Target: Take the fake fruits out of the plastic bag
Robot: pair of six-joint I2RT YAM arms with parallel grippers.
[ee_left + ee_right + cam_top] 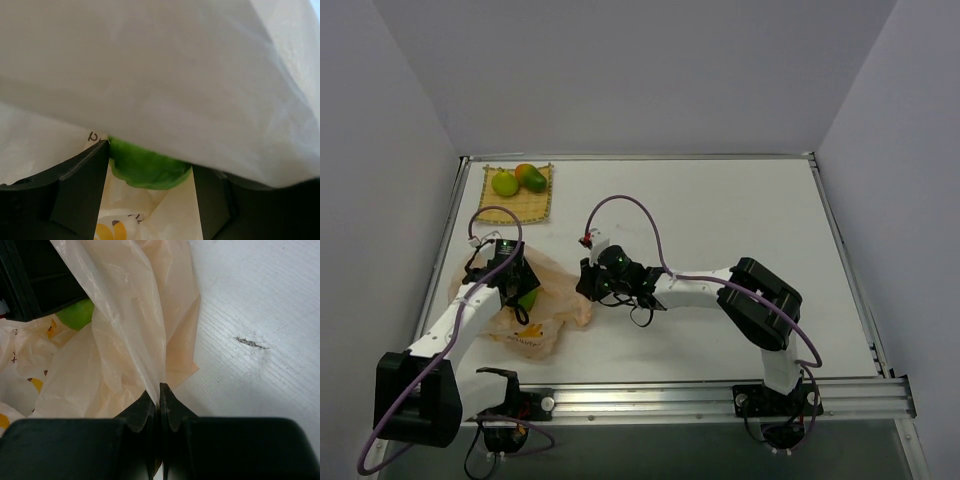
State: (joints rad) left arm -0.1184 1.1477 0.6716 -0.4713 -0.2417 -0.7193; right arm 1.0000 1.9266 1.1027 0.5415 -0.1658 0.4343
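Last green fruit point(147, 167) inside the bag point(558, 303), clamped in the left gripper point(150, 195).
Sits between its fingers point(75, 190), round, no long axis. Calls for a lift toward 12 o'clock, to the mat point(537, 207) with the other three fruits point(506, 184). Right gripper point(160, 400) at the bag's 3 o'clock, pinched on its edge.

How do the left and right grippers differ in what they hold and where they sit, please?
The left gripper grips a round green fruit; the right gripper pinches a thin fold of the plastic bag. The left gripper's jaws stand apart by the fruit's width; the right gripper's nearly touch. The left gripper reaches inside the bag; the right gripper sits at its outer edge. Both are black and engaged with the same bag.
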